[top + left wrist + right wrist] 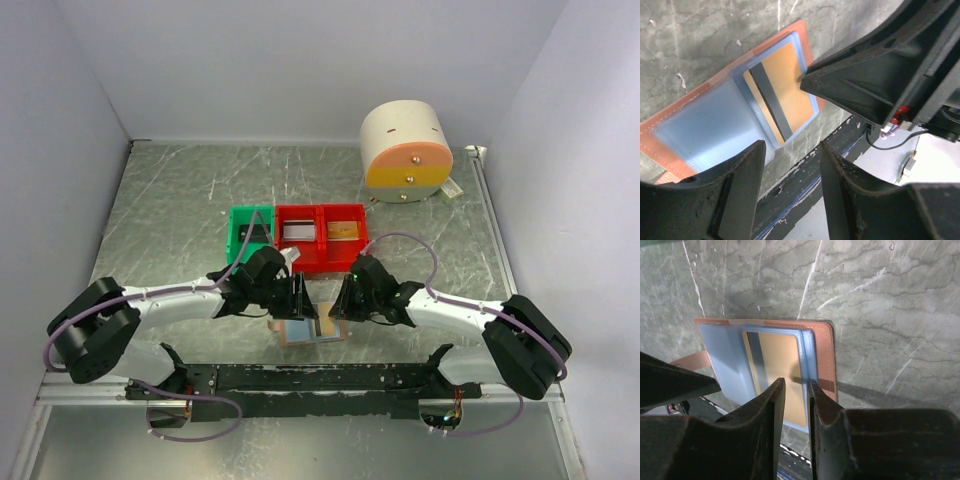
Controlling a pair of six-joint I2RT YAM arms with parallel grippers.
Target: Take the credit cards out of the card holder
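The card holder (312, 331) lies open and flat near the table's front edge, tan leather with a pale blue lining (705, 125) (725, 355). One of the credit cards (785, 85) (777, 357), gold with a dark stripe, sits in its right pocket. My left gripper (298, 298) (790, 147) hangs open over the holder's near edge, with nothing between its fingers. My right gripper (342, 300) (796, 382) is low over the card's right edge and the pocket seam, its jaws a narrow gap apart. Its fingertip (807, 80) reaches the card's edge.
Behind the holder stand a green bin (250, 232) and red bins (322, 255). One red bin holds a silver-grey card (297, 232), another a gold-brown card (343, 231). A cream cylinder with an orange band (405, 150) stands at the back right. A black rail (320, 378) runs along the front edge.
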